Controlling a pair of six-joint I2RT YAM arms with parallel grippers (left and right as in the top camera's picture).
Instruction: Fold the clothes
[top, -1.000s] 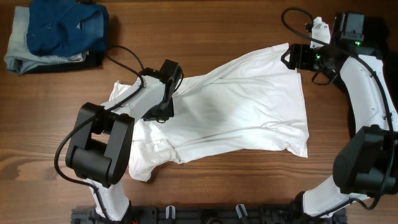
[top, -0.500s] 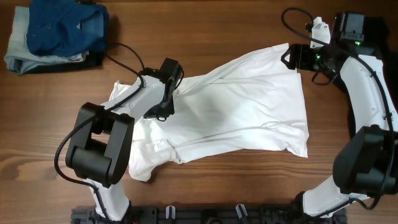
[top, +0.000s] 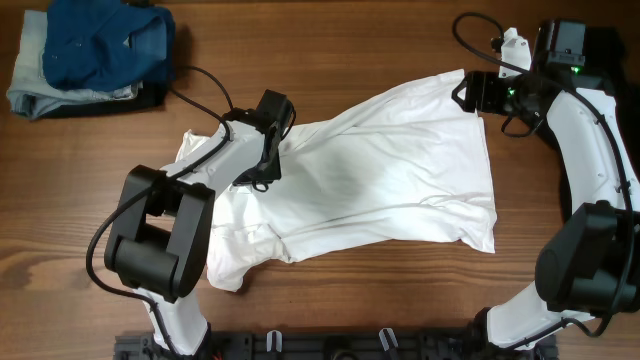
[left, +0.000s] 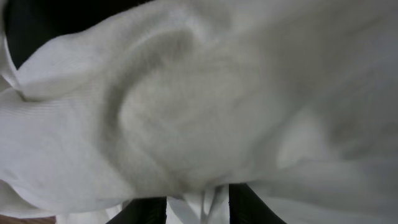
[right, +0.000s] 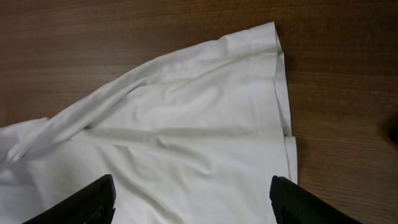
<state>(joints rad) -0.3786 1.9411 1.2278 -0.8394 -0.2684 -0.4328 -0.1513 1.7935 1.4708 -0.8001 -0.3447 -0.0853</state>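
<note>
Where shirt (left: 205, 99) bunches, left fingertips (left: 146, 214) hide.

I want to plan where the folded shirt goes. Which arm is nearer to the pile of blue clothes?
Left. The left fingers are on the white shirt, to the right of the pile and nearer the robot. The right fingers are at the shirt's far corner.

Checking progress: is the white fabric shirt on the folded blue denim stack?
No, the white fabric shirt lies spread out, well apart from the blue stack.
</note>
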